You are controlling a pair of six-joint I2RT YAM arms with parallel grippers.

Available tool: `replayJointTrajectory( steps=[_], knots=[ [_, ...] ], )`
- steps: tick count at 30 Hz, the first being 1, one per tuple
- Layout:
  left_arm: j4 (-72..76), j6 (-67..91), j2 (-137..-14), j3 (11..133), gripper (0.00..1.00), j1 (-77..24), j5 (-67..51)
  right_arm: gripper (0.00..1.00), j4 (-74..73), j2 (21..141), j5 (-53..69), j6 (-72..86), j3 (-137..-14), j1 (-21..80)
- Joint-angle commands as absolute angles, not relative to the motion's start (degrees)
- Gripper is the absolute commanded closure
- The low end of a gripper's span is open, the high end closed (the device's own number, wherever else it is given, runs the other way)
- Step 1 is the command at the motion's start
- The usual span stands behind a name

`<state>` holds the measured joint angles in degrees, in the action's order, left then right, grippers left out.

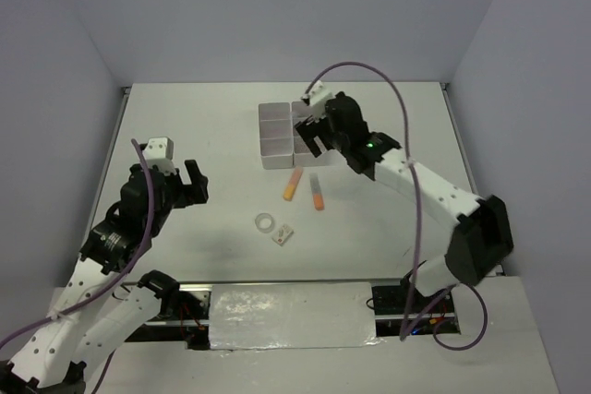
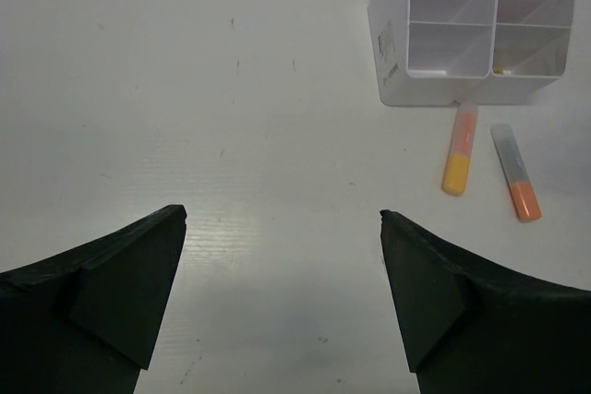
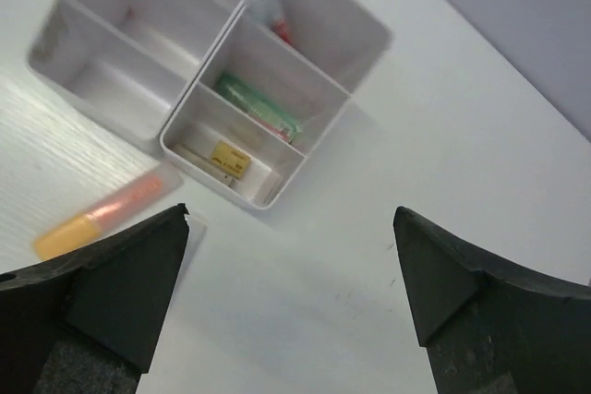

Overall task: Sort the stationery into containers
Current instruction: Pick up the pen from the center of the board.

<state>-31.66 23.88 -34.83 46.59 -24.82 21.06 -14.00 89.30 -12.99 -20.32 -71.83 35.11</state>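
White counter, pale grey walls closing it in on three sides, shiny silver sheet lying at the near edge.

Right pincer, fingers spread wide, over the white containers: green item in one compartment, small yellow item in the nearest. Orange highlighter lies on the table just beside.

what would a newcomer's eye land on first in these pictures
Most likely the right pincer, open and empty, hovering over the white block of containers at the far middle of the table. Next, a yellow-tipped highlighter and an orange-tipped highlighter lie loose just in front of that block, with a tape ring and a small white eraser nearer the arms.
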Motion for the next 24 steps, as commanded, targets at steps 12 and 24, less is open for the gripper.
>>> replayJointTrajectory(
  steps=[12,24],
  knots=[
    [-21.0,33.1,-67.5,60.0,0.01,-43.5,20.5,0.00,-25.8,51.8,-16.3,14.1,-57.3,34.1],
    [-20.0,28.1,-102.5,77.6,0.09,-46.2,17.5,0.01,-29.4,39.3,-7.2,12.0,-54.2,34.3]
  ],
)
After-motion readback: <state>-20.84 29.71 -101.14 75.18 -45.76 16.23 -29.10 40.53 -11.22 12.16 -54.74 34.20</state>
